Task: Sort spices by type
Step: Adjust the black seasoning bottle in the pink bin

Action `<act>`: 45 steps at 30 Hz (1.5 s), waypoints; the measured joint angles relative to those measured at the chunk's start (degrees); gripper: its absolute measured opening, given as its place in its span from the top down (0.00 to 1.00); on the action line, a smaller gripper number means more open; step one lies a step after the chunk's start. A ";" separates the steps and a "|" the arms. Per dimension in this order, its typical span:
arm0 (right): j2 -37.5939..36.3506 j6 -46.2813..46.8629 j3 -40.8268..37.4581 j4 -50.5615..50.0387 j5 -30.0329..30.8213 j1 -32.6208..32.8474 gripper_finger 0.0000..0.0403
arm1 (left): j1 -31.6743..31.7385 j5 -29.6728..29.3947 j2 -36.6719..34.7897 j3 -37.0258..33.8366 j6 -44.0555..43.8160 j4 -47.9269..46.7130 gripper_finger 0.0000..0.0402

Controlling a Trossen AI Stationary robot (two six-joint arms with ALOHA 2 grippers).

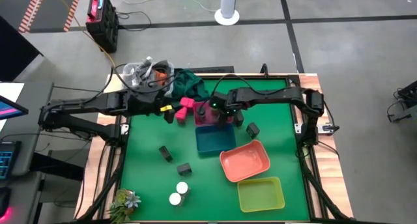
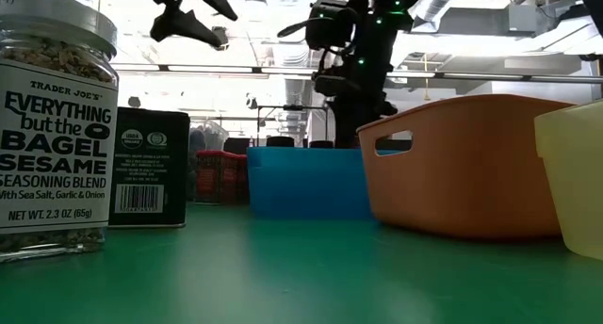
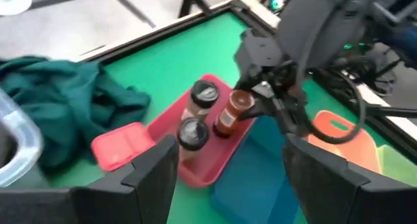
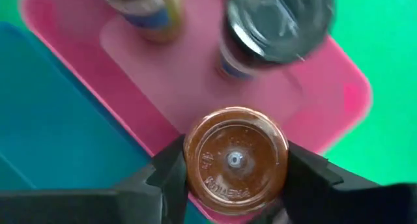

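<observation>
Right now the right claw [image 4: 236, 185] is pinching an upside-down jar of red-brown spice, one finger pressed on each side near its upturned base, and holds it over the near edge of the pink tray [image 4: 195, 94]. Just beyond the claw, inside that tray, stand two dark-capped jars [image 3: 203, 94], close together and upright. Beside the claw, on the side away from the tray, lies the blue tray [image 1: 215, 139]; farther out sit the salmon tray [image 1: 245, 161] and the yellow-green tray [image 1: 260, 194]. A dark grey box [image 1: 253, 129] lies on the table [image 1: 150, 178] near the right claw's outer side. The left claw [image 3: 228, 178] hangs with its fingers spread, holding nothing, just short of the pink tray and facing the right claw across it; a bright pink block [image 3: 120, 144] lies just ahead of it, next to a green cloth [image 3: 58, 100]. Well away from both claws, toward the table's front, lie two more dark grey boxes [image 1: 165, 154] and two white-capped jars [image 1: 182, 188].
</observation>
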 joint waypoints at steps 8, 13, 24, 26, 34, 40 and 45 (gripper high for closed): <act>-3.97 -0.44 -0.10 -2.55 -0.17 -1.12 0.45 | 0.60 -0.02 1.83 -0.15 5.53 8.39 0.35; -5.43 -0.46 -0.11 -2.55 -0.17 -1.09 0.47 | 1.11 -0.04 3.14 -0.16 5.84 10.56 0.35; -13.18 0.27 -0.11 -3.68 -1.20 -1.96 0.46 | 1.05 0.51 3.93 -0.17 8.48 12.21 0.35; -15.21 1.54 -0.11 -2.95 -2.19 -2.63 0.46 | 1.05 0.52 4.03 -0.17 11.86 13.61 0.35; -22.70 7.27 -0.09 2.34 -10.75 -6.17 0.46 | 0.85 0.57 6.98 -0.13 25.13 16.90 0.35; -25.48 11.94 -0.07 8.21 -21.13 -9.47 0.46 | -1.15 0.47 10.86 -0.20 35.12 21.85 0.35; -25.55 16.10 -0.07 12.73 -27.21 -12.12 0.46 | -2.60 -2.25 13.86 -0.13 37.27 26.68 0.35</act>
